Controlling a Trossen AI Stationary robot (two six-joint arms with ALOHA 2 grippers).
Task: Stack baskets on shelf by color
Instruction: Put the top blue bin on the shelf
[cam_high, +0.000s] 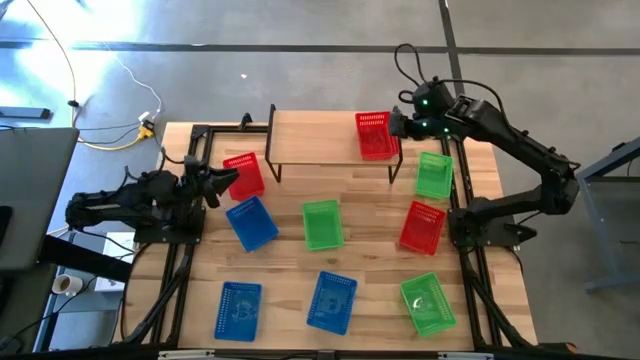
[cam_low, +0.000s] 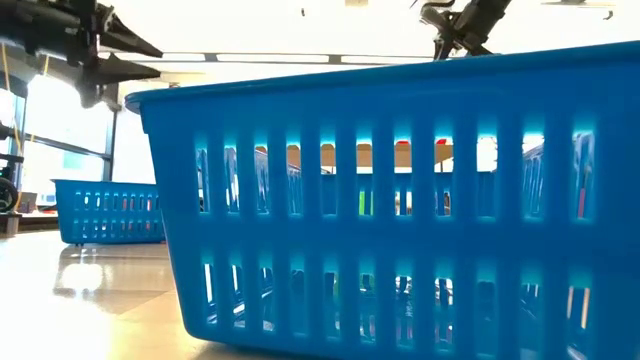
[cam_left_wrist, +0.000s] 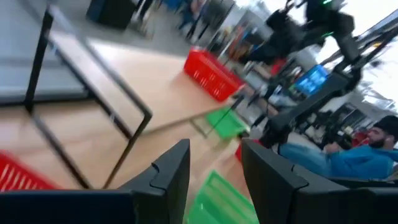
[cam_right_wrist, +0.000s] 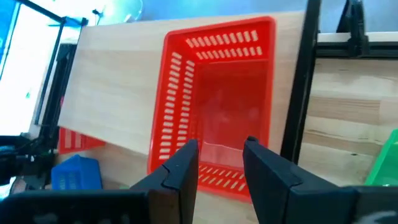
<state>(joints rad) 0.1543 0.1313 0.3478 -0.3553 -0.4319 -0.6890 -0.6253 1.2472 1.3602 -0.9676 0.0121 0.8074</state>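
Shelf (cam_high: 320, 135) at the far middle of the table (cam_high: 380, 210), one red basket (cam_high: 374, 135) sitting on its right end. Right gripper (cam_high: 398, 124) parked just at that basket's right edge; from the right wrist view, fingers (cam_right_wrist: 186, 165) spread with a gap between them, hanging over the near rim of the red basket (cam_right_wrist: 214, 99), nothing pinched. Can't tell whether a finger touches the rim.

Left gripper (cam_high: 222, 181) at the left side of the table, just beside a second red basket (cam_high: 243, 176) lying on the tabletop near the shelf's left legs. Jaws parted, empty in the left wrist view; fingers (cam_left_wrist: 171, 174) pointing across toward the shelf.

Remaining baskets all on the tabletop:
- third red basket (cam_high: 422, 226) on the right
- green baskets: one by the shelf's right legs (cam_high: 434, 174), one mid-table (cam_high: 322, 224), one near-right corner (cam_high: 428, 303)
- blue baskets: one left of centre (cam_high: 251, 222), two along the near edge (cam_high: 238, 310) (cam_high: 332, 300)

Low view mostly blocked by a blue basket (cam_low: 400, 200) close up. Seated person (cam_left_wrist: 367, 149) in the background of the left wrist view.
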